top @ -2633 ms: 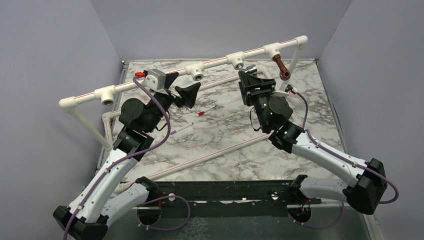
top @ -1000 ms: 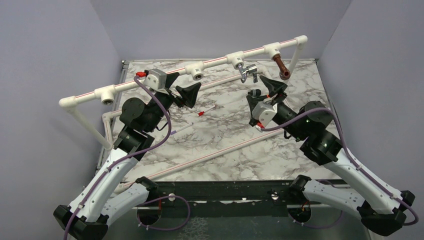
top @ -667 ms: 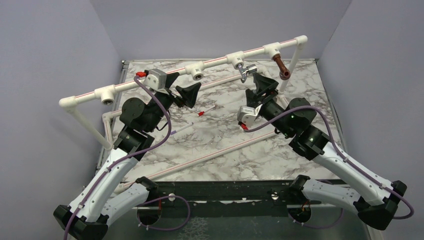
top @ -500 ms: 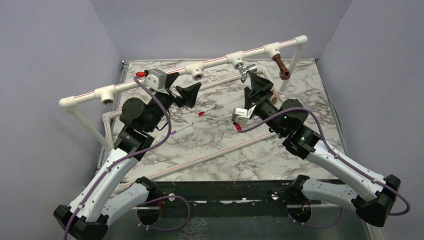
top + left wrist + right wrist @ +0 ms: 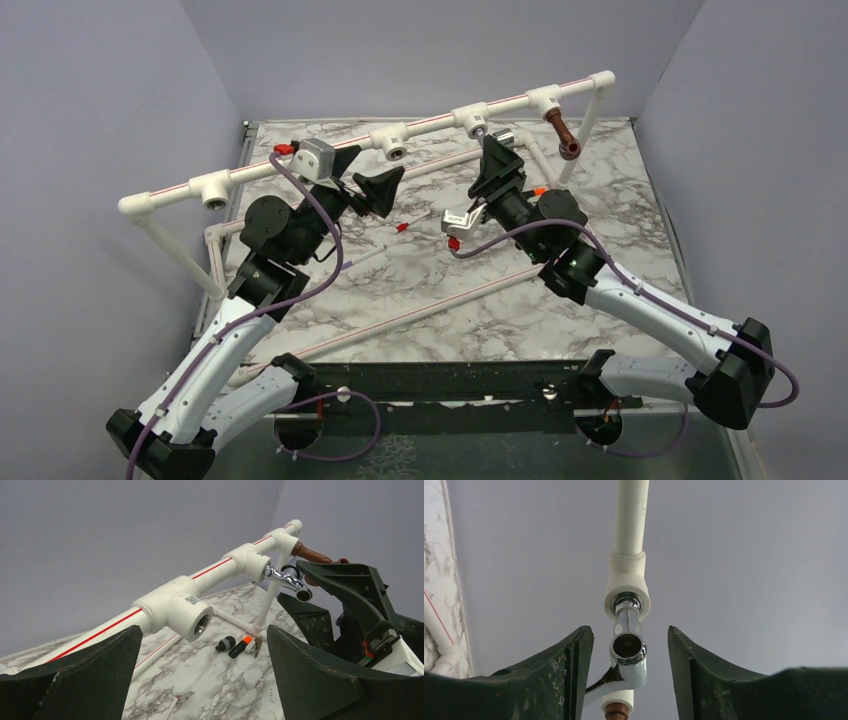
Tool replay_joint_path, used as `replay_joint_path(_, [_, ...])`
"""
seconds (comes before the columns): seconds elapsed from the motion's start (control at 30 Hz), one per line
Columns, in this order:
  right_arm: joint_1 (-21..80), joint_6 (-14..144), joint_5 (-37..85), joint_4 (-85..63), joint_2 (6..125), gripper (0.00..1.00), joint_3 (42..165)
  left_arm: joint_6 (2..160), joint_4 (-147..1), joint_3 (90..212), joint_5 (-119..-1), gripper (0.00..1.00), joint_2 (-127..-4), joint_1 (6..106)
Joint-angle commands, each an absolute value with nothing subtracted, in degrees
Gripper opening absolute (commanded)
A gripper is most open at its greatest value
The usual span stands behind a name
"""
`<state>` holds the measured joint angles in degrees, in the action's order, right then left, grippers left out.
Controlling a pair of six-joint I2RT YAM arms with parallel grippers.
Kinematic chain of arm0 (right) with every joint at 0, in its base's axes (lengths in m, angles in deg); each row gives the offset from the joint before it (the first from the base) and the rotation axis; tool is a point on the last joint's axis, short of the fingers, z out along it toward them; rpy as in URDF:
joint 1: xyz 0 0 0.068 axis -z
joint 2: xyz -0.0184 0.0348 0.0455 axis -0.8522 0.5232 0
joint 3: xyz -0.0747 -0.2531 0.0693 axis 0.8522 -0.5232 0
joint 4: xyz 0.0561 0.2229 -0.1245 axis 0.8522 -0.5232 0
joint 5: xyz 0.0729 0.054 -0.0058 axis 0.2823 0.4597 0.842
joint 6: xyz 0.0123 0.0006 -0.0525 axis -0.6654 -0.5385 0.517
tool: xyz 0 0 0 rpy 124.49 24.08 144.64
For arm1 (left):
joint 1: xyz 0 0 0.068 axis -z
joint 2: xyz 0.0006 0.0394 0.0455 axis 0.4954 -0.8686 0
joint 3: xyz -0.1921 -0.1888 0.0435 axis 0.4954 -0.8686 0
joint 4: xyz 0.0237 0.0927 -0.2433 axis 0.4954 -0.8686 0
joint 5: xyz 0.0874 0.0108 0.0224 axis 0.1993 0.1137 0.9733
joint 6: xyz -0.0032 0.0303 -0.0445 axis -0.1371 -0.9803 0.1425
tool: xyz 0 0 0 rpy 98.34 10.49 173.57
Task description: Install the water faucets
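A shiny chrome faucet (image 5: pixel 628 652) hangs screwed into a white tee socket (image 5: pixel 626 582) of the raised pipe rail (image 5: pixel 430 122). My right gripper (image 5: pixel 629 632) straddles its spout from below. The jaws are open, with a gap on each side, though the lever handle runs close behind the left finger (image 5: pixel 574 670). In the top view this gripper (image 5: pixel 492 150) hides most of the chrome faucet (image 5: pixel 503 135). The reddish-brown faucet (image 5: pixel 562 135) sits in the rail's far-right tee. My left gripper (image 5: pixel 368 172) hovers wide open and empty before an empty tee socket (image 5: pixel 185 615).
Small black fittings (image 5: pixel 227 644) and an orange-tipped piece (image 5: pixel 241 646) lie on the marble by the rail's right post. Thin sticks, one red-tipped (image 5: pixel 403 228), lie mid-table. Another empty tee (image 5: pixel 213 190) is at the rail's left. Grey walls enclose the table.
My right arm turned its gripper half round under the chrome faucet, and its jaws narrowed around the spout. The left arm has not moved.
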<state>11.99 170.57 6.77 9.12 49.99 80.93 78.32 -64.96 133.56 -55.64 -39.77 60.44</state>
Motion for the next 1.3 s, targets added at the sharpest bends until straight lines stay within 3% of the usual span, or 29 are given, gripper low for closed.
replay_joint_path(0.0, [11.66,172.79,3.73,13.80,51.52,0.58,83.66,78.34,-63.42,133.03,-55.64,0.96,-39.21,60.81])
replay_joint_path(0.73, [13.35,168.40,0.80,13.30,54.94,0.43,86.34,78.07,-63.58,133.03,-55.26,0.96,-39.21,61.34])
replay_joint_path(1.0, [14.26,163.90,1.01,13.31,55.80,0.24,86.87,77.99,-63.68,133.03,-55.14,0.96,-39.12,61.43])
replay_joint_path(1.13, [14.29,159.31,1.40,14.06,55.63,0.03,86.17,77.90,-63.68,133.03,-55.02,0.96,-39.16,61.44])
replay_joint_path(1.27, [14.24,152.64,2.40,18.06,55.45,0.01,83.45,77.90,-63.73,133.10,-55.02,0.96,-39.29,61.51])
